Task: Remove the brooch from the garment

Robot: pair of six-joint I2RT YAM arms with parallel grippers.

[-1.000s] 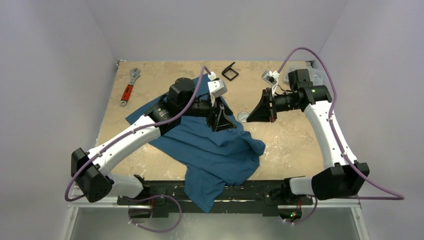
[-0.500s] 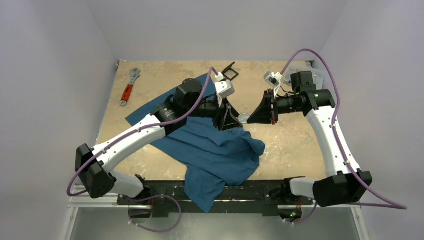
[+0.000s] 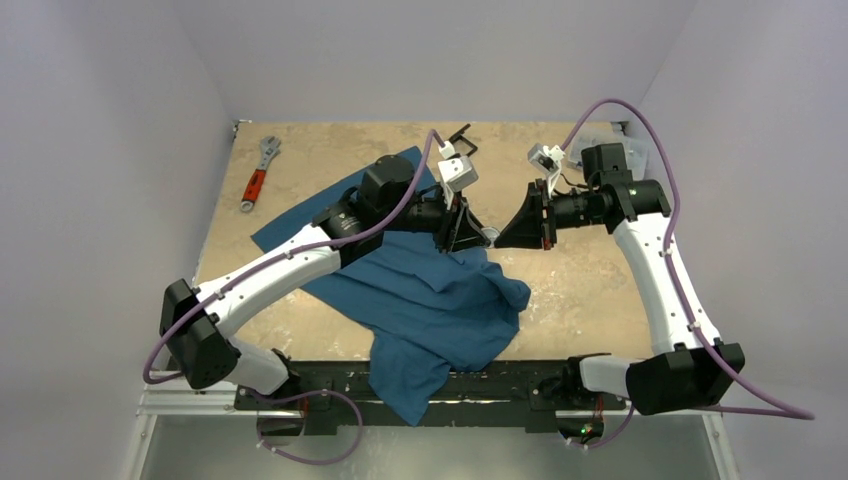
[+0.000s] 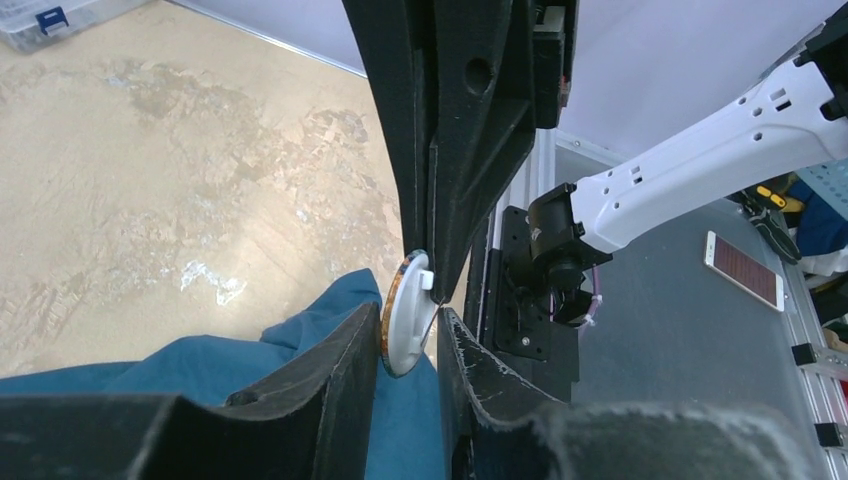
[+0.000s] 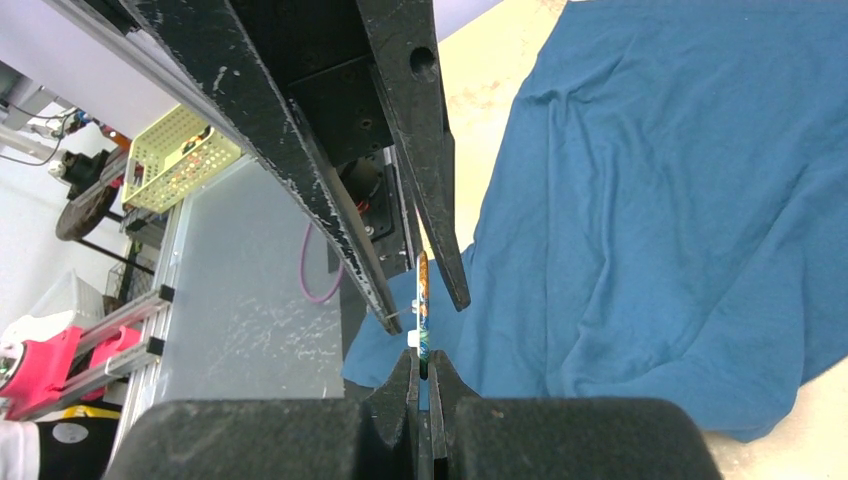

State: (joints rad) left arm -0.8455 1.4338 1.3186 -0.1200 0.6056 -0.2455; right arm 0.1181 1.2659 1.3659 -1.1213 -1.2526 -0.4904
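Note:
The brooch (image 4: 408,318), a small flat disc with a white back and a pin, hangs in the air above the table, clear of the garment (image 3: 430,290). My right gripper (image 5: 422,358) is shut on its rim; the brooch (image 5: 423,300) shows edge-on just past that gripper's tips. My left gripper (image 4: 410,315) faces it from the opposite side with one finger on each face of the disc. Its jaws are narrow, with slim gaps still showing. The teal-blue garment (image 5: 650,200) lies crumpled on the table below and hangs over the near edge.
A red-handled wrench (image 3: 258,172) lies at the back left. A small black square frame (image 3: 462,138) sits behind the left wrist. A clear plastic box (image 3: 622,150) stands in the back right corner. The two grippers meet tip to tip mid-table (image 3: 489,236).
My left arm has swung right to the brooch held by the right gripper, and its jaws have narrowed round the disc. The right arm has barely moved.

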